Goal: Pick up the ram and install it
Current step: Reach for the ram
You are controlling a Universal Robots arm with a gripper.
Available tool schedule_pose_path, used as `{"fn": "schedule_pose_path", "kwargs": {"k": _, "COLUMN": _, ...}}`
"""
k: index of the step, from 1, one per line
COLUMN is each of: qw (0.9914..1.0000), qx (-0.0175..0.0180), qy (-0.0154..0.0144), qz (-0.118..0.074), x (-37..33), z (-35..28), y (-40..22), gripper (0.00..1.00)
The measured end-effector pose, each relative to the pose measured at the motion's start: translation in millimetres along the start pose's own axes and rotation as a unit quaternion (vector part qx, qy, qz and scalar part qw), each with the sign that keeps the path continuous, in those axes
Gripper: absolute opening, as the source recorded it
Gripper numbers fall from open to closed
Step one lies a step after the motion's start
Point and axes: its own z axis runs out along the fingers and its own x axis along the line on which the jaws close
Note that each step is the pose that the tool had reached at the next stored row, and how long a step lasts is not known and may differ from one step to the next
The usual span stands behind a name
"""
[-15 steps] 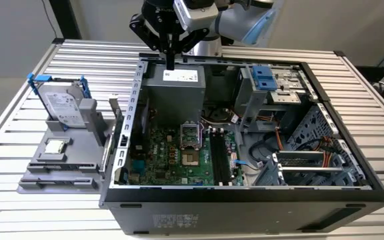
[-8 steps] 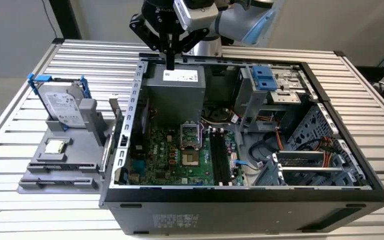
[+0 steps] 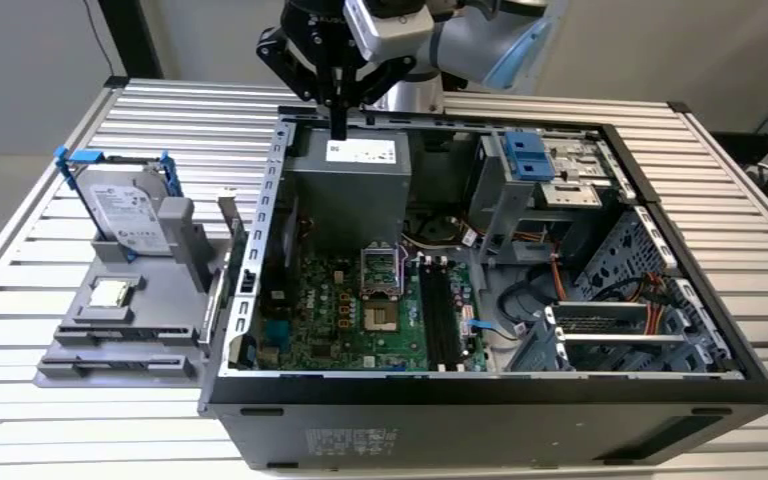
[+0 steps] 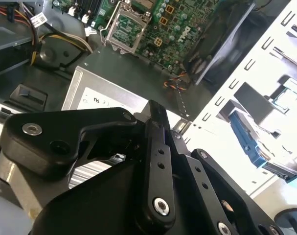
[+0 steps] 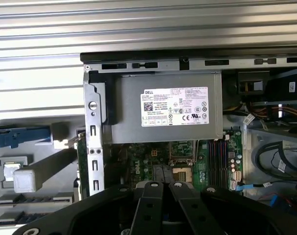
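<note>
Ram (image 5: 21, 216) looks to be the thin bluish strip lying along the lowest step of the grey fixture (image 3: 157, 350), though it is too small to be sure. The fixture stands on the slatted table (image 3: 37, 150) at the exterior view's left, just beside the open case (image 3: 491, 395). On the same fixture a hard drive (image 3: 124, 210) stands upright in a blue bracket in the upper left of the frame, and a small square chip (image 3: 111, 292) lies below it.

The gripper (image 3: 340, 128) hangs at the top centre of the exterior view, over the far edge of the case and above the labelled power supply (image 3: 357, 180), well apart from the fixture. Its jaws are drawn together into one narrow dark tip with nothing between them. In the second wrist view the fingers (image 5: 149, 208) meet at a point over the power supply.

Lower in the case lies the green motherboard (image 3: 344, 320), with the dark memory slots (image 3: 440, 320) at its right, near the frame's centre.
</note>
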Motion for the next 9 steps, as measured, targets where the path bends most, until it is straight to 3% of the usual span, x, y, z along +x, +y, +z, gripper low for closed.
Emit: {"fn": "schedule_pose_path", "kwargs": {"k": 9, "qw": 1.00000, "qx": -0.0001, "qy": 0.0000, "qz": 0.000, "x": 11.1, "z": -0.2, "y": -0.8, "gripper": 0.00}}
